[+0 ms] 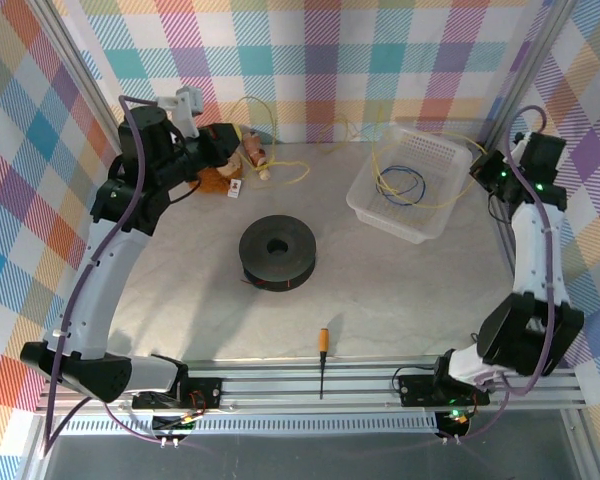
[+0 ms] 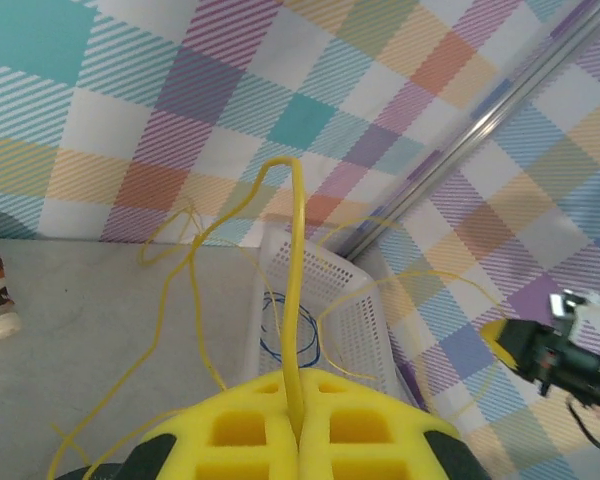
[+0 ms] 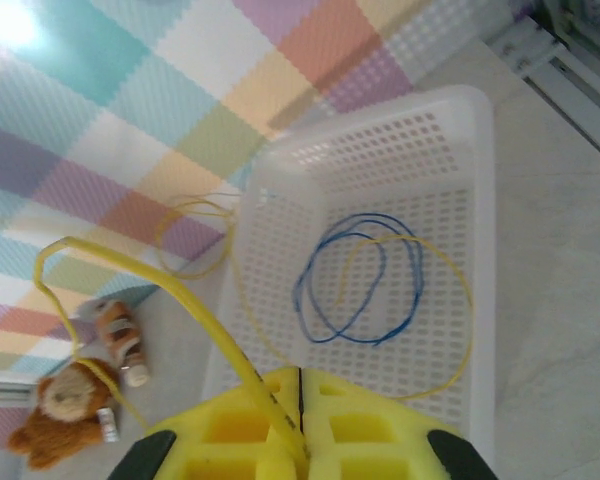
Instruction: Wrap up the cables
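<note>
**Cables pinched in both grippers**

Cables [image 2: 296,280] are pinched between the pressed-together pads of the left gripper [image 2: 300,388], with one yellow strand rising from the seam toward 12 o'clock. Another strand is clamped in the closed right gripper [image 3: 300,390] and arches away to 10 o'clock. On the table [image 1: 180,300], the left gripper is held at 11 o'clock and the right at 3 o'clock. Yellow loops are draped between them and into the white basket [image 1: 385,215] at 2 o'clock, alongside a blue wire [image 3: 360,290]. A black spool [image 1: 277,252] is seen at centre.
</note>
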Robot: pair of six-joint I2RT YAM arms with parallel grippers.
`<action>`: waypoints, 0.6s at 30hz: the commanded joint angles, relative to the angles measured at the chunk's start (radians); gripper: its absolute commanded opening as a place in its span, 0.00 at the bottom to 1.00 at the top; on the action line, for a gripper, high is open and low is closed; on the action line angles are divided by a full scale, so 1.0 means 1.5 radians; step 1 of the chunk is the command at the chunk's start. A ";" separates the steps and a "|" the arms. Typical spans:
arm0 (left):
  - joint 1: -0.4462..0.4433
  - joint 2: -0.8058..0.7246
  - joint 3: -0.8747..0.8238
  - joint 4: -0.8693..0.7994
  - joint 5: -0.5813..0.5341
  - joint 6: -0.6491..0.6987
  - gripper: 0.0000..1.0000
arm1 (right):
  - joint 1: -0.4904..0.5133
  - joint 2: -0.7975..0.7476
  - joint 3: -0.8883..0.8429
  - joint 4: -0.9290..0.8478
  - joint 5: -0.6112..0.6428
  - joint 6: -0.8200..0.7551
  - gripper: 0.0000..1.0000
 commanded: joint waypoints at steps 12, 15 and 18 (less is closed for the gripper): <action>-0.055 -0.011 -0.057 0.040 0.002 0.030 0.00 | 0.086 0.075 0.001 -0.027 0.196 -0.046 0.65; -0.065 -0.007 -0.067 0.043 0.002 0.031 0.00 | 0.094 0.020 -0.049 -0.023 0.198 -0.049 0.77; -0.074 0.001 -0.073 0.045 0.001 0.032 0.00 | 0.095 -0.038 -0.073 -0.030 0.158 -0.068 0.94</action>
